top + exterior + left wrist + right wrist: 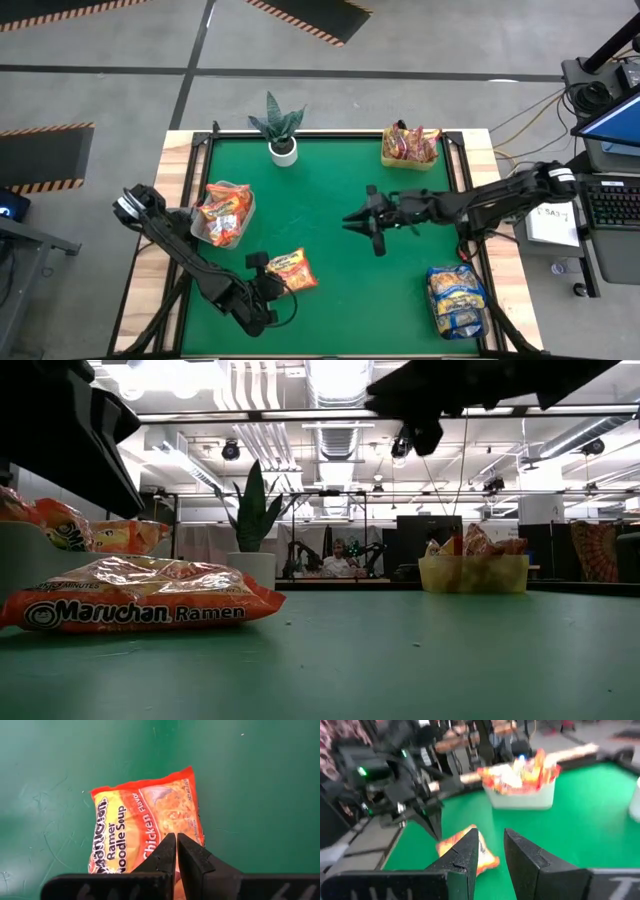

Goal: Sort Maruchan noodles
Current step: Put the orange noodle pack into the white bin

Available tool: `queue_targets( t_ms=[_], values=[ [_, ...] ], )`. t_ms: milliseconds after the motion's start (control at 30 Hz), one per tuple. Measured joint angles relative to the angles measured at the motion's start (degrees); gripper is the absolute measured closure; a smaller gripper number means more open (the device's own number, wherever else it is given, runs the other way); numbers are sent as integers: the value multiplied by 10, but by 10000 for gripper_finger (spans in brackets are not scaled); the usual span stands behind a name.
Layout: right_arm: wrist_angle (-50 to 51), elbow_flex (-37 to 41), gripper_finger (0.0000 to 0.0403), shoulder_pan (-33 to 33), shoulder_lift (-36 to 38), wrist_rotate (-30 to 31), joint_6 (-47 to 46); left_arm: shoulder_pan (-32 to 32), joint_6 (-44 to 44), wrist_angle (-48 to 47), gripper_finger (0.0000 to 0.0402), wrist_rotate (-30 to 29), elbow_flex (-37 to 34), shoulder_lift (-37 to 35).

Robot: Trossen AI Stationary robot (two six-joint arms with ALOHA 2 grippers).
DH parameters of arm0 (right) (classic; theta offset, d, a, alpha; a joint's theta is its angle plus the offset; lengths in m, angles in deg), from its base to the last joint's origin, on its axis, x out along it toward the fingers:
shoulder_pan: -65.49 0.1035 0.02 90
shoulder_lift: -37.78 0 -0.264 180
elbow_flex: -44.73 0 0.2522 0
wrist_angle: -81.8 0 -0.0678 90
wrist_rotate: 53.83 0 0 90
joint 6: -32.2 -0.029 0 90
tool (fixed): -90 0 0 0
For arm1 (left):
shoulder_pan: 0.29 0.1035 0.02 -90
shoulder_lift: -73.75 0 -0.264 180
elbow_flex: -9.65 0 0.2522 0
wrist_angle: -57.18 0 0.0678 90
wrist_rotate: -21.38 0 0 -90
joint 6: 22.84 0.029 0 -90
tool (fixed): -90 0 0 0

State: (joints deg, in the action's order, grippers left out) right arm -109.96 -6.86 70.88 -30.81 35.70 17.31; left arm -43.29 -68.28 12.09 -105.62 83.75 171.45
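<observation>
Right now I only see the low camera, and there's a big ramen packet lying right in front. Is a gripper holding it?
Observer: No. The left gripper is shut and points down at the orange packet, which lies flat on the green table.
Operator: Where's the other arm?
Observer: The right gripper is open over the middle of the table, with nothing in it.
Operator: Are there noodles I can't see?
Observer: Yes, a pile of yellow-and-blue packets sits in the corner on the right arm's side, far from the plant.
</observation>
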Motion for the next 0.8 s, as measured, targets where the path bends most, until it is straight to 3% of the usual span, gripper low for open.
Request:
queue_targets(
  t_ms=[133,567,800],
  values=[
    [29,-33,321,3,-53,0,-18,1,0,1,401,0,0,4],
    [252,-180,321,3,-228,0,-79,1,-14,16,402,0,0,11],
    [288,-234,321,3,-305,-30,-80,-1,-20,30,402,1,-1,39]
  ],
)
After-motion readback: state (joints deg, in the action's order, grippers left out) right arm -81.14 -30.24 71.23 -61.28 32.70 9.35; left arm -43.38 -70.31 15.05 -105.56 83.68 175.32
